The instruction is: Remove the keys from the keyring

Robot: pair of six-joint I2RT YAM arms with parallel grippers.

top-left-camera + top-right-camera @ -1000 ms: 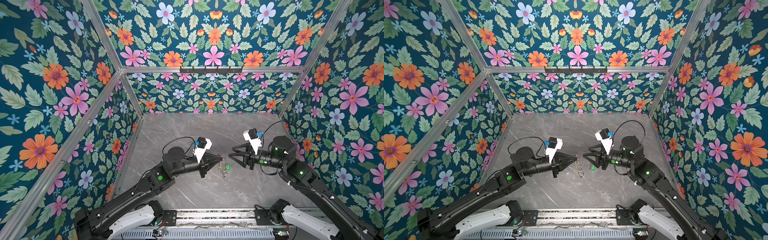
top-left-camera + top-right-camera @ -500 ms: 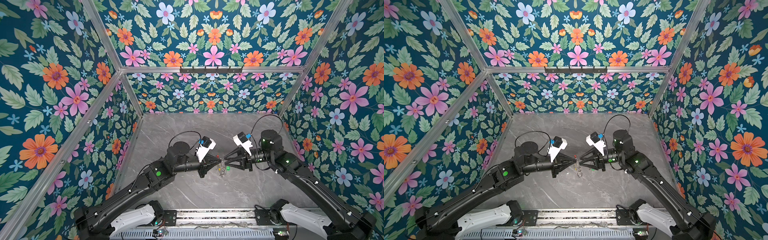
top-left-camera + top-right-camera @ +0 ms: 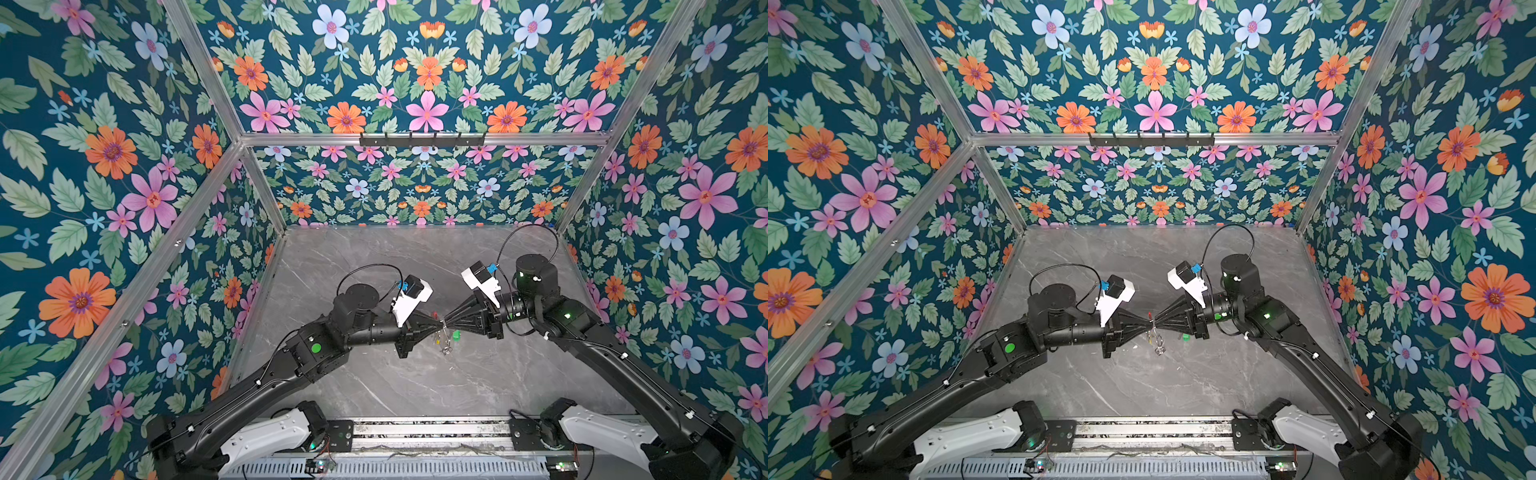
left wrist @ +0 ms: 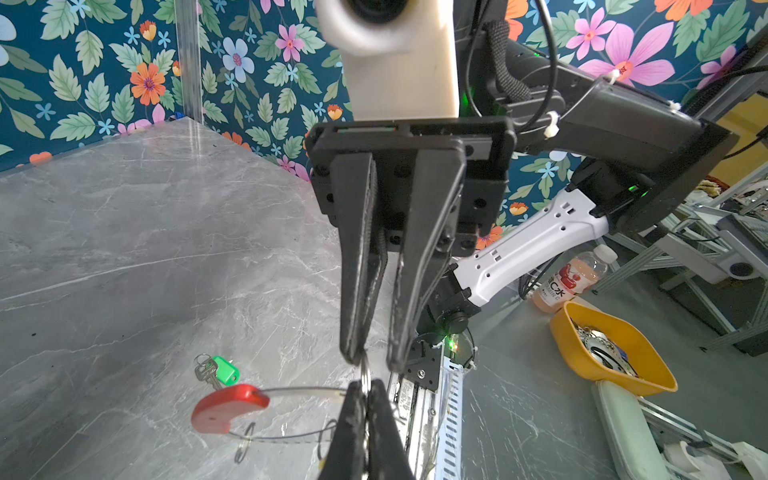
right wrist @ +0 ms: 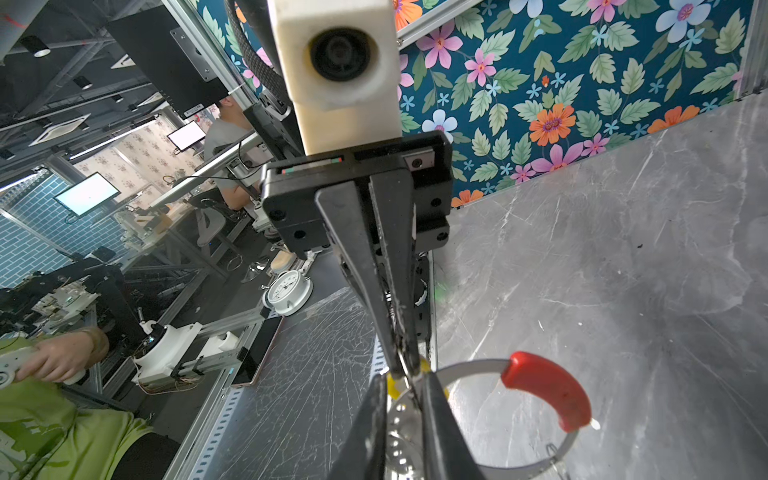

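keyring is up in the air over the middle of the desk, not resting on it. red arc is on the side of the hoop away from both sets of tips. left gripper is clamped on the hoop's rim with no gap between its jaws, so that's our anchor for now. yellow key sits right at that pinch, its tag just beside the left tips. right gripper comes in nose to nose with the left on the same line. its jaws are narrow with a slim gap showing, and one jaw touches a small silver ring by the key. we can't tell if it bites yet. right arm is the one placed to take the keyring. our guess for the next step: close the right gripper on the keyring, then open the left to let go. past the tips, green key lies flat on the desk, apart from the hoop. that one looks done.
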